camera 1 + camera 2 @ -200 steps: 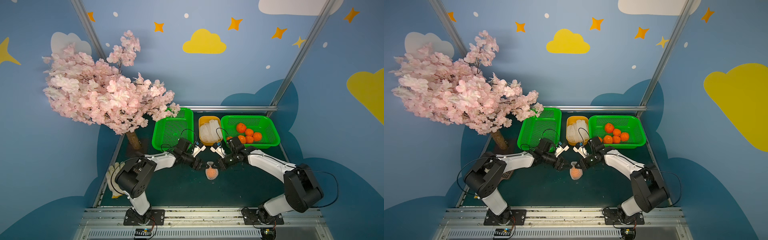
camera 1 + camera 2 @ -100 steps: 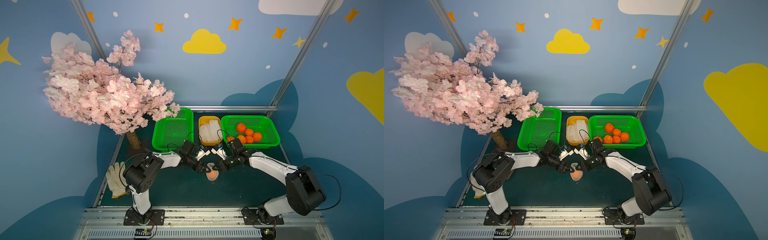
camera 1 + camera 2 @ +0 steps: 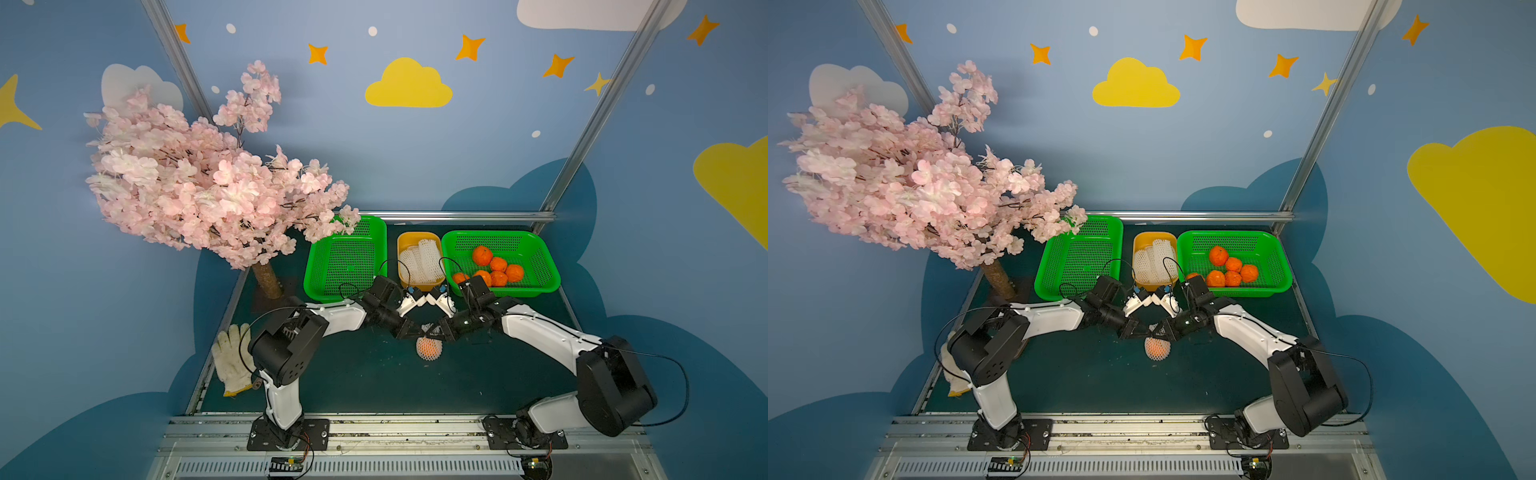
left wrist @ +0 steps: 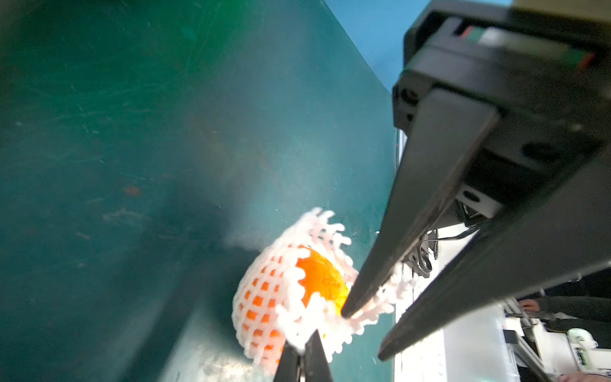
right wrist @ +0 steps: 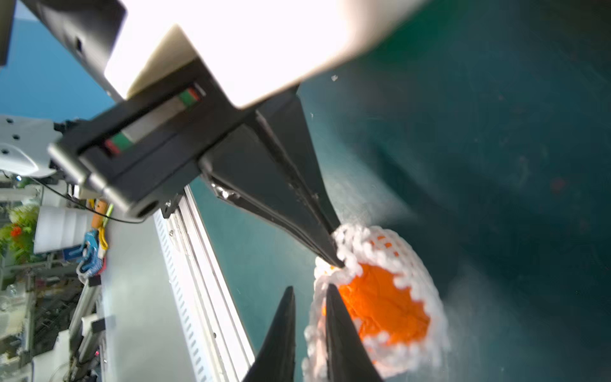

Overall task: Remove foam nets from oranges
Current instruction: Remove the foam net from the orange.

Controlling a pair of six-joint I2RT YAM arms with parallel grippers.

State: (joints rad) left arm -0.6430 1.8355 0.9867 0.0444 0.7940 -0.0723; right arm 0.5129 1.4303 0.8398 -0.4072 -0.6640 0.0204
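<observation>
Wrapped orange (image 3: 428, 350) is near the middle of the desk (image 3: 353, 382), directly below the two gripper tips in both top views. A foam net (image 4: 261, 297) covers most of the fruit. The net's mouth is stretched open, and bare peel shows through the opening in both wrist views. Whether the fruit rests on the desk surface or hangs just clear of it cannot be told.

Left gripper (image 4: 302, 340): fingers pressed together, pinching the frilled rim of the foam net. The right wrist view shows the same pinch from the opposite side, with the closed tips buried in the frill.

Right gripper (image 5: 310, 287): jaws parted, desk surface visible in the gap. One finger lies against the net's rim at the opening. In the left wrist view some of the frill sits between the two fingers, which are not closed on it.

Back edge of the desk, from the right corner:
- A green basket (image 3: 548, 276) holds a cluster of bare oranges (image 3: 498, 264).
- A yellow tub (image 3: 411, 239) stands just beside it and holds loose foam nets (image 3: 422, 262).
- A second green basket (image 3: 316, 282) stands just beside the tub on its far side, its back corner under the blossom tree (image 3: 199, 187) at the back left corner.

A white glove (image 3: 230, 361) lies at the desk's left edge, toward the front.
</observation>
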